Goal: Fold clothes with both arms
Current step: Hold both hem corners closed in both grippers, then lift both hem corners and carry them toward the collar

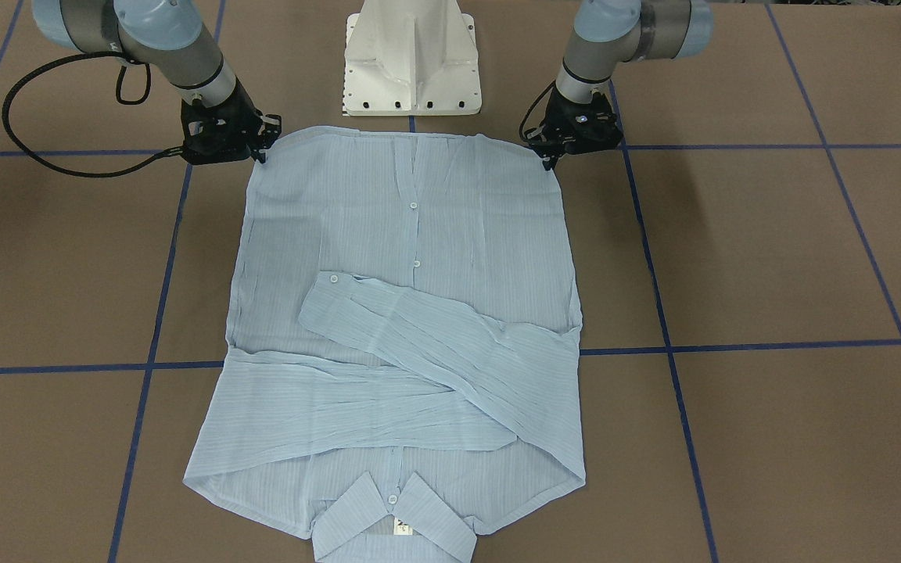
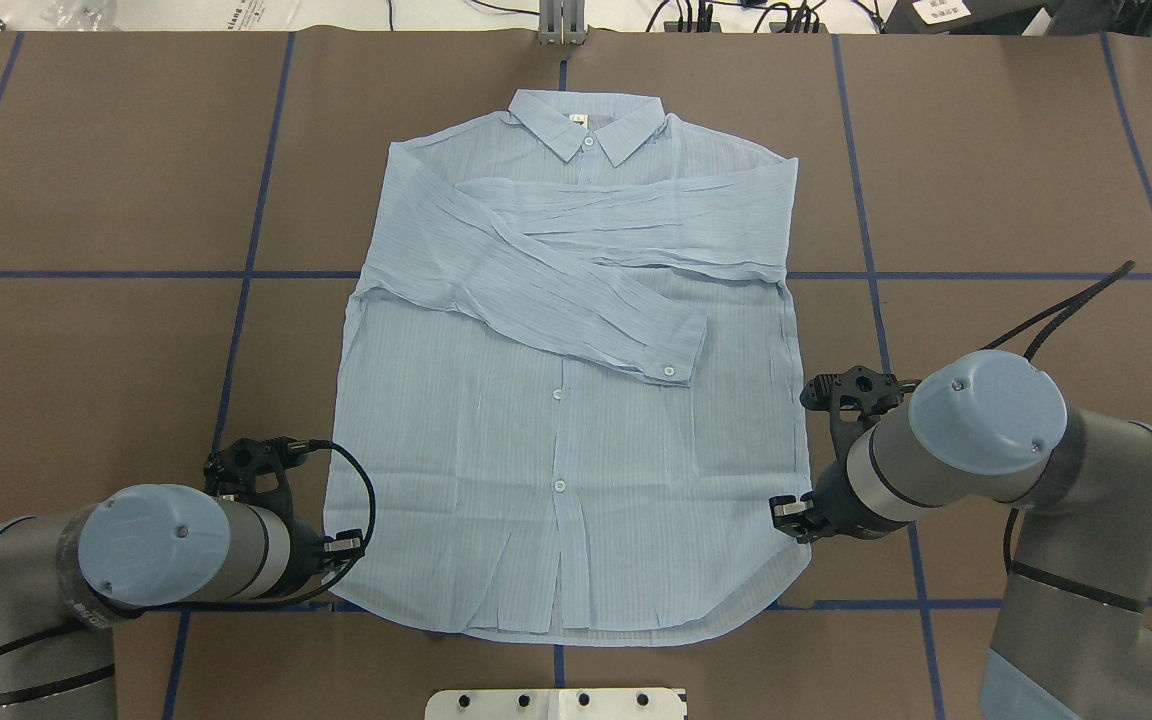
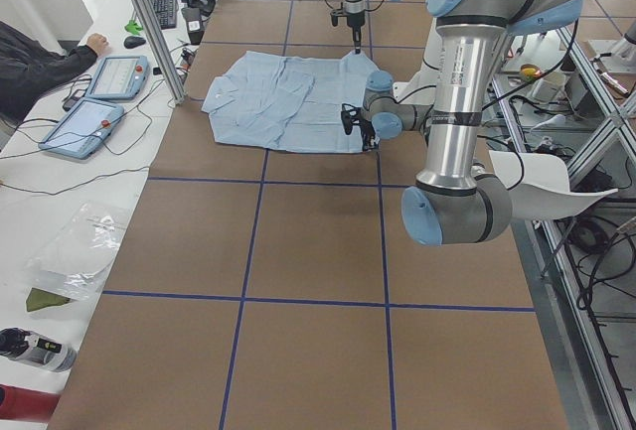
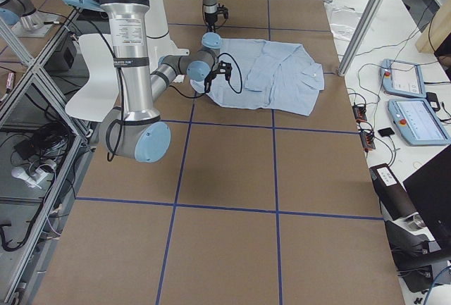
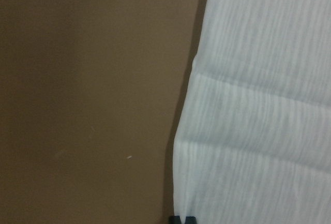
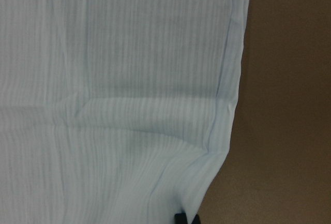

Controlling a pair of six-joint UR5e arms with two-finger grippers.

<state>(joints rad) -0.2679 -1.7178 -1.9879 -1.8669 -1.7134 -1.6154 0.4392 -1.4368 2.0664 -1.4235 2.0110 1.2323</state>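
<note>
Two hem corners of the shirt (image 1: pixel 411 234) were pinched, by left pincer (image 1: pixel 551 161) and right pincer (image 1: pixel 266 153); brown table (image 1: pixel 771 258) carried blue tape lines (image 1: pixel 732 345); tablets (image 3: pixel 117 76) alongside.

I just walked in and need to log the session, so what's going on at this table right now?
A two-armed robot is folding a pale blue shirt that lies flat, buttons up, on the table. Both sleeves are already crossed over the chest. The left gripper and right gripper sit at opposite side edges near the hem, apparently pinching the fabric.
</note>
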